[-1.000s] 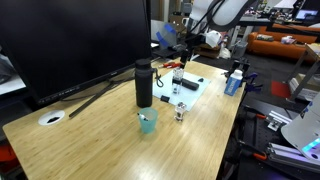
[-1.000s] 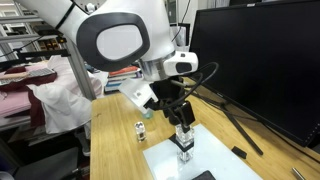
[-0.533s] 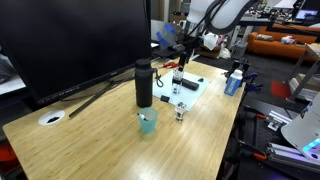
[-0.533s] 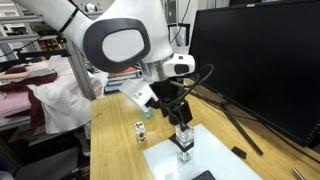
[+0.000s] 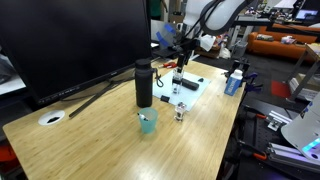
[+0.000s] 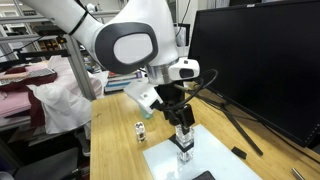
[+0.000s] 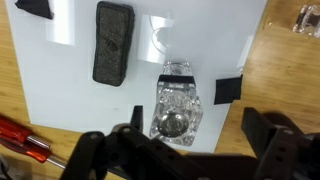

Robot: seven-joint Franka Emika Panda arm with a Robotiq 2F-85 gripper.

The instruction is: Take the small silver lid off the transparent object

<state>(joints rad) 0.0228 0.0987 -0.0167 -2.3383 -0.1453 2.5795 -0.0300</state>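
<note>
The transparent object point(image 7: 177, 98) is a small clear container that stands upright on a white mat point(image 7: 60, 95). The small silver lid point(image 7: 174, 124) sits on its top, round and grey. My gripper point(image 7: 185, 150) is open, with one dark finger on each side, just above and around the container's top without touching it. In both exterior views the gripper point(image 5: 180, 68) point(image 6: 183, 122) hangs directly over the container point(image 5: 178, 88) point(image 6: 185, 145), and the lid is hidden there.
A second small clear container point(image 5: 181, 111) point(image 6: 140, 132) point(image 7: 305, 17) stands on the wood beside the mat. A tall black bottle point(image 5: 144, 84) and a teal cup point(image 5: 148, 122) stand further along. A black pad point(image 7: 113, 42) lies on the mat, near a red-handled tool point(image 7: 20, 135).
The arm's upper links have turned slightly. The gripper stays open over the container, almost in the same place.
</note>
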